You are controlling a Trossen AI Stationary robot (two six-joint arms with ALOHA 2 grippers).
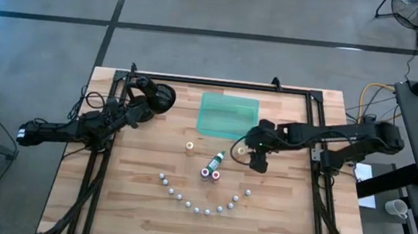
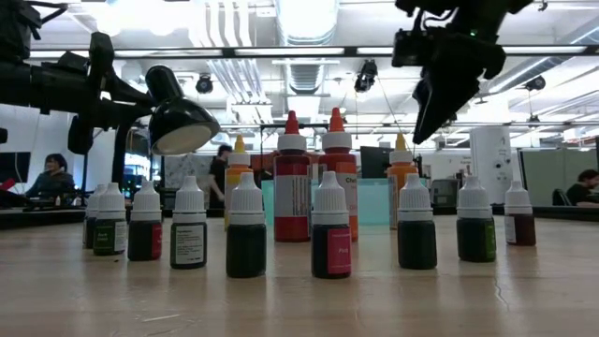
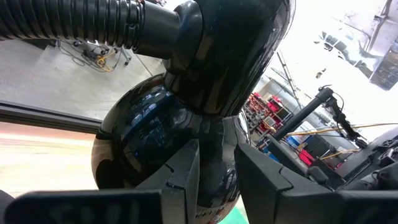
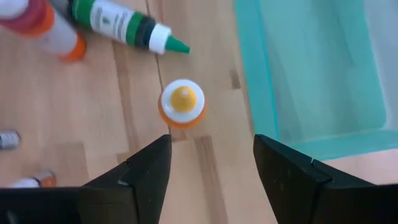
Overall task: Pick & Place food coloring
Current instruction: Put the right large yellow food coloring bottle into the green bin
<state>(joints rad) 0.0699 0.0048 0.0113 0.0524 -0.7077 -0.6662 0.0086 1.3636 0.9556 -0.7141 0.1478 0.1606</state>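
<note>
Green tray (image 1: 229, 114) lies near the orange bottle (image 4: 182, 103), which stands below the open right gripper (image 4: 211, 171); a green bottle (image 4: 124, 23) lies beside it. Small bottles (image 1: 198, 204) form an arc on the wooden table (image 1: 131, 194). Left gripper (image 3: 214, 168) waits at a black lamp (image 1: 161, 96), fingers nearly together, holding nothing.

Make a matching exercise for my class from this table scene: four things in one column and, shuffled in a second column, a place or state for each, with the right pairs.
Things:
1. green bottle
2. orange bottle
3. green tray
4. left gripper

Place or state:
A. upright, seen from above, just ahead of the open right gripper
B. lying on its side on the wood
C. up against a black lamp head
D. flat at the table's far middle

Pairs: 1-B, 2-A, 3-D, 4-C
</note>
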